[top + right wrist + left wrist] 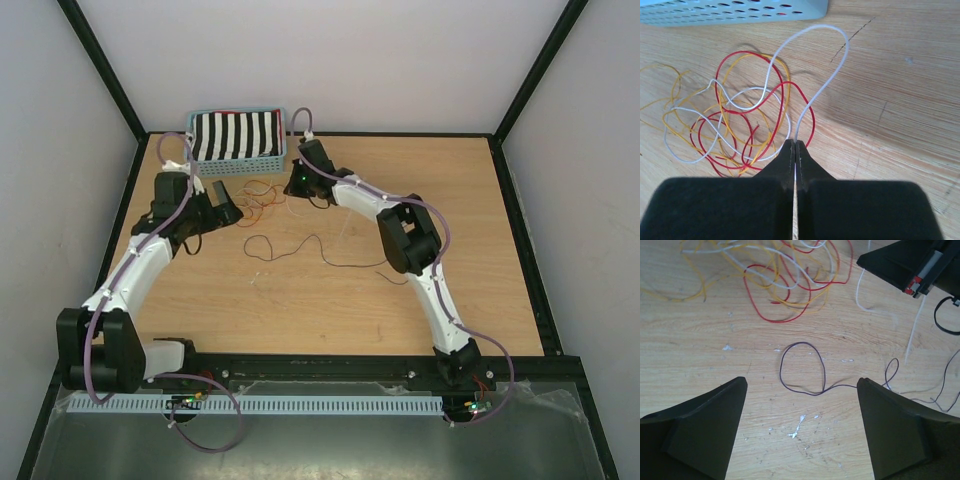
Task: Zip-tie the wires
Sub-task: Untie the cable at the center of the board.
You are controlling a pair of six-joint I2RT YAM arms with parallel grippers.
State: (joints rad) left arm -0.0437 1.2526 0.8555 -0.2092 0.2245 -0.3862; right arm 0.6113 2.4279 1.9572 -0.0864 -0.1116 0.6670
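Left arm, right arm: white links, black joints, purple cables; black wedge fingers

The table is pale wood with clear grain, matt and a little scratched. The wires have a smooth, slightly shiny plastic coat. The basket is light blue perforated plastic. The left gripper has fingers of matt black plastic
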